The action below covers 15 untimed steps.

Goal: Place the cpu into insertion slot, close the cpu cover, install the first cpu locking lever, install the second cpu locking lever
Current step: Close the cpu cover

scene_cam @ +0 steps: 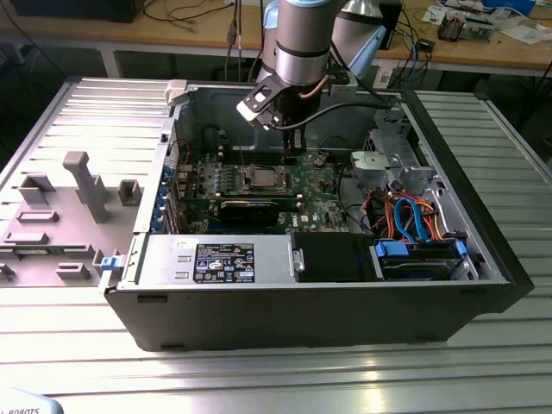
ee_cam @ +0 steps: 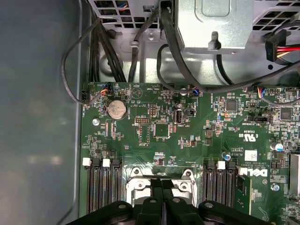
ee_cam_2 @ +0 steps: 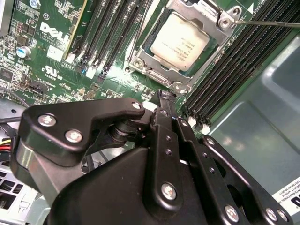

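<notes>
Ribbed metal tabletop (scene_cam: 259, 379) carries one open computer case (scene_cam: 302, 319). Inside, one cpu (ee_cam_2: 180, 40) lies in the insertion slot (ee_cam_2: 158, 76), the cpu cover (ee_cam_2: 208, 16) seemingly down around it. One gripper (ee_cam_2: 164, 97) hovers beside, fingers together, empty.

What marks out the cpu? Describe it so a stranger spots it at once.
Start at the open computer case in the exterior view; on its green motherboard, two banks of black memory slots flank a silver cpu cover. The cpu is the dull grey square inside that frame's window.
</notes>
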Each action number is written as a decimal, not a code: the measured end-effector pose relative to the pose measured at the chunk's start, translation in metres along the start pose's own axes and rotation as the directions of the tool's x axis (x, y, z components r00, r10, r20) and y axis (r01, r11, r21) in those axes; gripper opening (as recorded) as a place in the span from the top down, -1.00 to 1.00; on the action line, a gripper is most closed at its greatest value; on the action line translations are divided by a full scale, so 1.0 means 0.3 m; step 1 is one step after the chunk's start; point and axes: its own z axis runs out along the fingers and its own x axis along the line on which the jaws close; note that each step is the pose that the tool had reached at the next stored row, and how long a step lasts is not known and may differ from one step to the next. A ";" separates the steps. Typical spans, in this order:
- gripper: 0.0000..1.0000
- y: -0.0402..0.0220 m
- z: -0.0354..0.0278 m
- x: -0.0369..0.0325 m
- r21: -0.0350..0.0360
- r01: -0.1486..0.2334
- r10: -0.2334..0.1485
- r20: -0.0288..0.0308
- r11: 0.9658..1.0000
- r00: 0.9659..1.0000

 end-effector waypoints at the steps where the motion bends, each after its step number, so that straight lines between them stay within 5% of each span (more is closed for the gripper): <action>1: 0.79 -0.007 0.001 0.000 0.000 0.000 0.000 0.000 1.000 1.000; 7: 0.79 -0.080 0.014 -0.003 0.000 0.000 0.000 -0.001 1.000 1.000; 15: 0.79 -0.130 0.026 -0.004 0.000 0.000 0.000 -0.001 1.000 1.000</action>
